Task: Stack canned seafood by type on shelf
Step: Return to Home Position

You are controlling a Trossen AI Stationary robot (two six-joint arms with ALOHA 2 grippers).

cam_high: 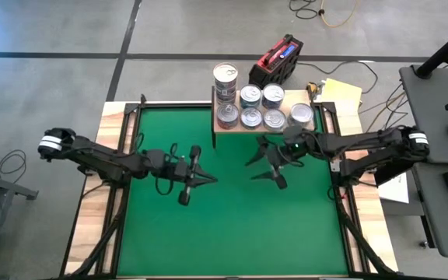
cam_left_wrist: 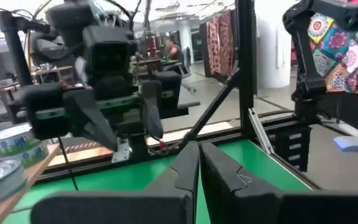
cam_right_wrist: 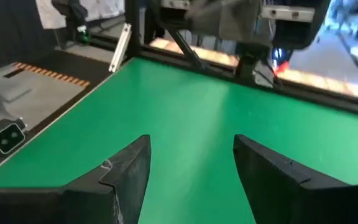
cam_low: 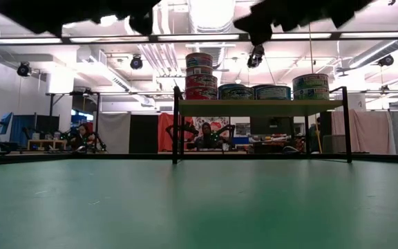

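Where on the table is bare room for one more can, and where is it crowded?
The green mat is bare beyond the left gripper and right gripper, away from the shelf, and beside the shelf's left end. Cans crowd the shelf; the gap between the grippers is narrow.

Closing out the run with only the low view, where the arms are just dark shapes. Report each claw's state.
Observer: Right claw is open and empty, green mat below it.
Operator: Now the left.
Observer: Left claw is shut on nothing, over the mat.
Operator: Count the cans from above.
Observer: Seven can tops show on the shelf; the tall stack stands at its far left corner.
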